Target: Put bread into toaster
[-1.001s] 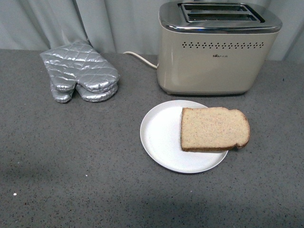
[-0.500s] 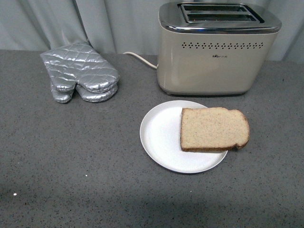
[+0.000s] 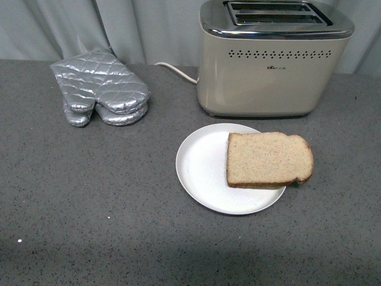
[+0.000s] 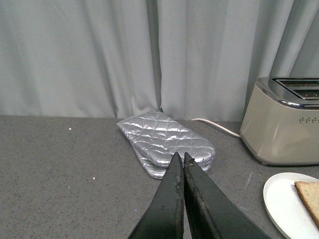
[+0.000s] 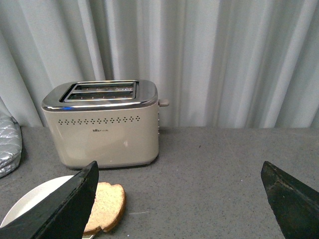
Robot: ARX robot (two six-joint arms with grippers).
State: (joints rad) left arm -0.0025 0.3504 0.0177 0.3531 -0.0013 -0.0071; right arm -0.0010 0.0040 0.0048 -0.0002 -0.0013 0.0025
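The bread (image 3: 269, 159), a light-brown slice with a darker crust, lies flat on the right half of a round white plate (image 3: 202, 167), overhanging its right edge. It also shows in the right wrist view (image 5: 105, 207) and at the edge of the left wrist view (image 4: 310, 197). The cream toaster (image 3: 272, 59) stands upright behind the plate, both slots empty; it also shows in the wrist views (image 5: 102, 123) (image 4: 286, 122). Neither gripper shows in the front view. My left gripper (image 4: 180, 157) is shut and empty, above the counter near the mitts. My right gripper (image 5: 179, 172) is wide open and empty, to the right of the bread.
Silver quilted oven mitts (image 3: 100, 89) lie at the back left, also in the left wrist view (image 4: 167, 142). The toaster's white cord (image 3: 177, 71) runs behind it. A grey curtain (image 5: 224, 55) hangs behind the grey speckled counter (image 3: 89, 196).
The whole front view has shifted slightly: toaster, plate and bread sit a few pixels higher in the picture. The bread stays on the plate in the same place.
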